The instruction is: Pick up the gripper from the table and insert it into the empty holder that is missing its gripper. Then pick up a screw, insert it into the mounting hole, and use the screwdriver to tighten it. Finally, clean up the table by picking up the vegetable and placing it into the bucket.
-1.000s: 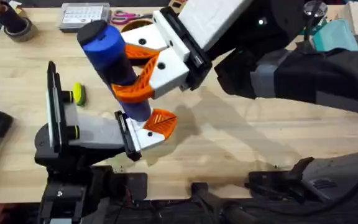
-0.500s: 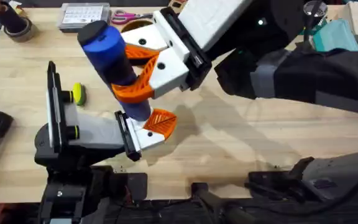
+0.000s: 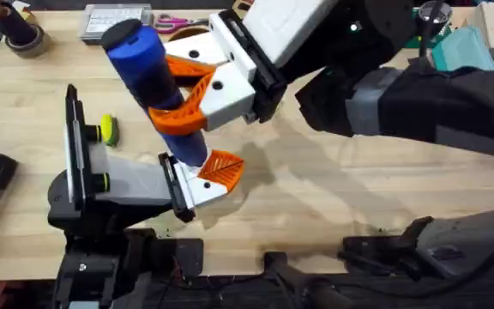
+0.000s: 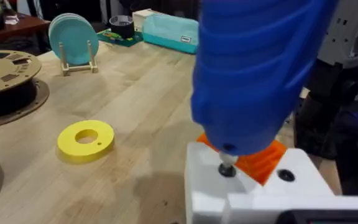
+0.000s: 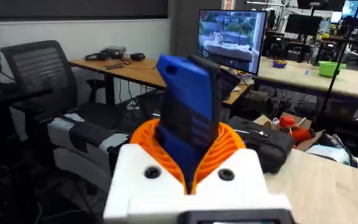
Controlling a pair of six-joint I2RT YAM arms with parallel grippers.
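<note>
Screwdriver point(image 3: 154, 83) is clamped between the orange pads of the right gripper point(image 3: 183, 94), held steeply upright with its cap toward the camera and its bit end pointing down at the left arm's finger mount. In the left wrist view the blue body point(image 4: 253, 68) is seen directly above the white holder point(image 4: 260, 186), and the thin metal bit point(image 4: 227, 168) is seated in, or just touching, a screw head in the mounting hole; a second hole lies just beside it. The orange gripper point(image 3: 221, 167) is already seated in the holder point(image 3: 197, 190), near the table's front edge.

State of the left gripper's own fingers cannot be told from these views.

Key relation: the screwdriver's long axis runs nearly in line with the hole, slightly tilted. Tightening is judged to depend on the bit being kept on that axis; the tilt could let the bit slip off the head.

Step in hand is judged to be the tightening. Table point(image 3: 358, 189) clean-up is not yet done.
</note>
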